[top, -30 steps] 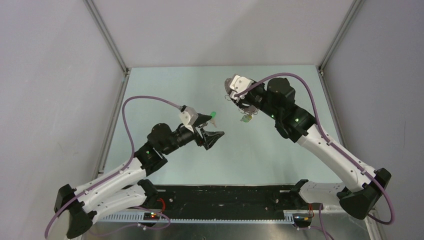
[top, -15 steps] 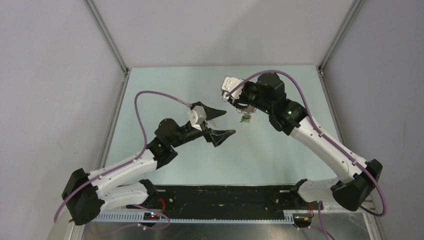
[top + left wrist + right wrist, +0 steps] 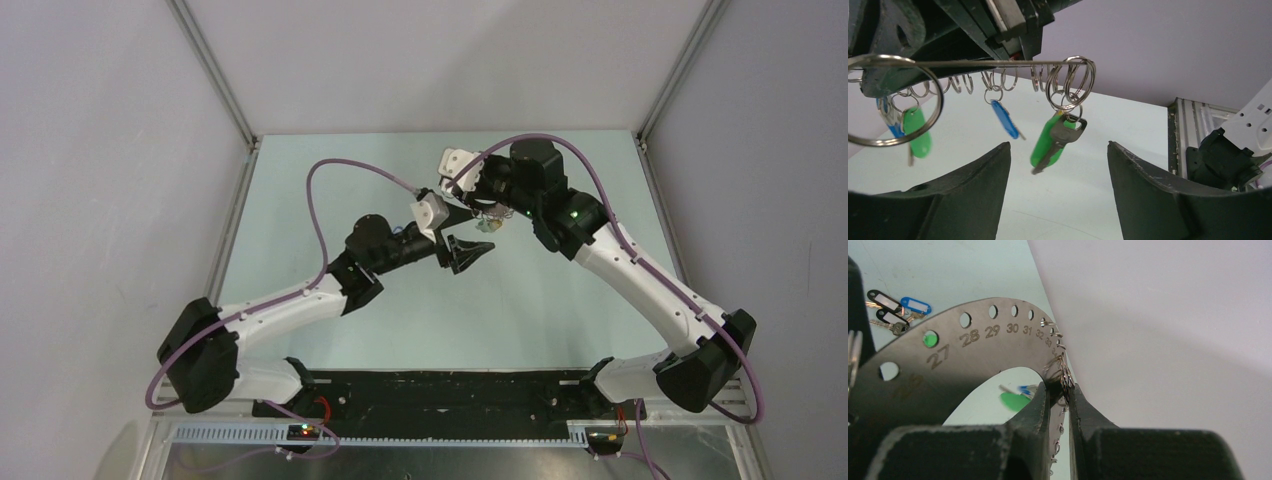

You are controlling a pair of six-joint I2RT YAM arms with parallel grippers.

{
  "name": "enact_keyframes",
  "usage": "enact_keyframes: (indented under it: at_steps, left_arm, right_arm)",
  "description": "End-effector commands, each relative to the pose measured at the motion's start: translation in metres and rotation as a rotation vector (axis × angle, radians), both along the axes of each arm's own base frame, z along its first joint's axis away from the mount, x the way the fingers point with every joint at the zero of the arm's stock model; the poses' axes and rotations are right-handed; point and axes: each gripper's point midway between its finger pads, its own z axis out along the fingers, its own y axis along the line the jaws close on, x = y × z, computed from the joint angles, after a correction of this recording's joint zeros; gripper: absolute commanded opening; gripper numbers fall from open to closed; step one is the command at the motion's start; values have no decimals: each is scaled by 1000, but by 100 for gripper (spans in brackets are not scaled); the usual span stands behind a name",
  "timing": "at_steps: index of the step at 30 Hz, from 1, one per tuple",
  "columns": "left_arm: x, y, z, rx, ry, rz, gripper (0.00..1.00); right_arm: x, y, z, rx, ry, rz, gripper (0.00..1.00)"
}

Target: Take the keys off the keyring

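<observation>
Left gripper (image 3: 483, 237) is raised over the far middle of the pale table (image 3: 330, 180) with its fingers spread wide and nothing against either of them. The right gripper (image 3: 482, 207) meets it from the far right, jaws pinched tight on the inner rim of the keyring (image 3: 973, 355). Bare table spreads to the left, the right and the near side of the pair. It is bounded by metal rails (image 3: 228, 230) along both sides and by the grey back wall (image 3: 440, 60) not far behind the right wrist. The keyring, a flat grey plate with numbered holes, is held off the table. In the left wrist view it appears edge-on as a thin line above the open fingers, with small split rings strung along it. From these hang the keys. A green-tagged key (image 3: 1055, 140) dangles between the left fingertips, touching neither. A blue-tagged key (image 3: 1004, 120) hangs further left, with another green tag (image 3: 915, 132) beyond it. A large wire loop (image 3: 940, 102) hangs at the left and is cut off by the frame. Loose keys (image 3: 895, 310) with black and blue tags lie on the table. From above, the keyring and its load are a small tangle, largely hidden by the right wrist. The loose keys cannot be made out there.
</observation>
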Motion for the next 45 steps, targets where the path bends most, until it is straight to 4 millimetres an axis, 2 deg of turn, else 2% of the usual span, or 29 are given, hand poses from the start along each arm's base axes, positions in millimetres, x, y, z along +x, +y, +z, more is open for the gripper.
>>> enact_keyframes:
  at_steps: [1,6,16,17,19,22,24,27,29,30,31,32,33,34,36,37,38,39,40,41,42,43,44,45]
  left_arm:
    - [-3,-11,37,-86,-71,-39,70]
    - [2,-15,37,-89,-66,-31,62]
    - [-5,-23,39,-115,-57,-88,61]
    - [-5,-23,39,-115,-58,-91,58]
    - [-4,-24,38,-114,-58,-89,46]
    - [-5,-25,36,-110,-56,-98,19]
    - [-8,-25,36,-110,-55,-110,8]
    - [-9,-22,34,-109,-47,-103,1]
    - [-9,-17,28,-102,-34,-88,0]
    - [-10,-13,31,-110,-32,-76,0]
    - [-11,-11,23,-94,-10,-71,0]
    - [-12,-7,27,-99,-7,-59,0]
    - [-12,-6,21,-77,24,-55,0]
    - [-13,-2,24,-76,33,-47,0]
    - [-13,2,22,-37,91,-21,0]
    - [-10,5,18,4,138,4,0]
    - [-8,7,17,24,161,23,0]
    - [-4,11,13,71,212,60,0]
    - [-3,12,12,97,232,74,0]
    - [-1,16,8,161,270,98,0]
    - [-1,18,5,197,291,107,0]
    - [-1,23,1,268,331,117,0]
    - [-6,32,-17,358,393,122,0]
    - [0,33,-7,372,388,129,0]
  right_arm:
    - [5,-2,37,50,-84,-3,0]
    - [2,1,35,54,-70,21,0]
    - [1,2,41,78,-76,29,0]
    - [1,2,42,79,-76,30,0]
    - [1,2,43,84,-76,31,0]
    - [1,3,44,90,-75,35,0]
    - [1,2,44,97,-71,37,0]
    - [1,0,43,107,-56,35,0]
    - [4,-4,41,113,-43,20,0]
    - [5,-6,40,118,-37,12,0]
    - [8,-11,39,134,-24,-9,0]
    - [9,-14,37,147,-20,-23,0]
    - [13,-20,37,183,-1,-57,0]
    - [16,-24,36,211,2,-82,0]
    - [21,-32,27,290,58,-129,10]
    - [23,-36,22,333,100,-152,21]
    - [20,-35,10,359,152,-156,27]
    - [20,-37,5,370,174,-163,39]
    - [17,-35,-8,388,222,-167,43]
    - [15,-37,-11,401,239,-172,49]
    - [12,-37,-26,415,286,-183,50]
    - [10,-40,-27,434,297,-194,53]
    - [7,-41,-41,457,343,-211,54]
    - [6,-48,-43,478,355,-226,54]
